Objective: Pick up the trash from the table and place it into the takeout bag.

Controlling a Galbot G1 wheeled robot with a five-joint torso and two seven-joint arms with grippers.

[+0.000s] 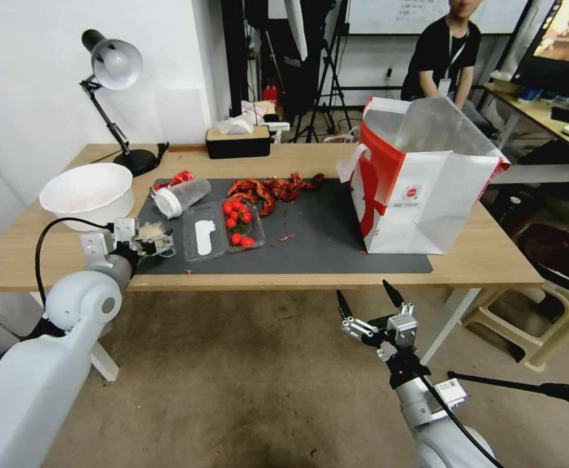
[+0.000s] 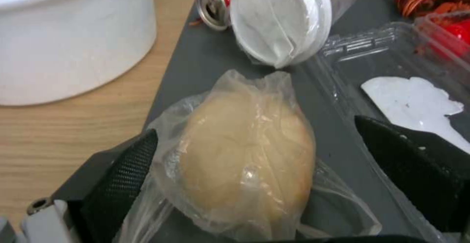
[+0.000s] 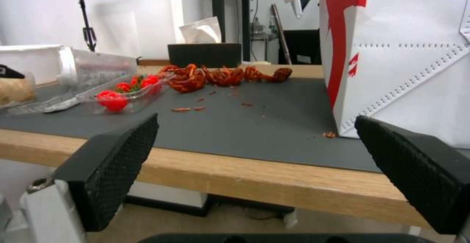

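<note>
Between the spread fingers of the left gripper point(image 2: 255, 184) lies the clear bag with beige lump point(image 2: 245, 162), on the near left corner of the dark mat point(image 1: 336, 234). One pad point(image 2: 125, 177) touches or nearly touches the plastic, while the other point(image 2: 416, 166) stands well clear, over the edge of an open clear clamshell tray point(image 2: 391, 70). So the jaws are wide and hold nothing yet. The lump is roughly round, with no clear long axis, and the fingers would close across its width. Just past the bag, the clear plastic cup with white lid point(image 2: 281, 19) lies on its side beside a white bowl point(image 1: 88, 192). The takeout bag point(image 1: 421, 188) stands upright and open far off toward the other arm's side of the table point(image 1: 479, 260). Parked below the table edge, the right gripper point(image 1: 370, 300) hangs wide open and empty, nearer the takeout bag but well apart from the lump; the left is plainly the nearer tool.
</note>
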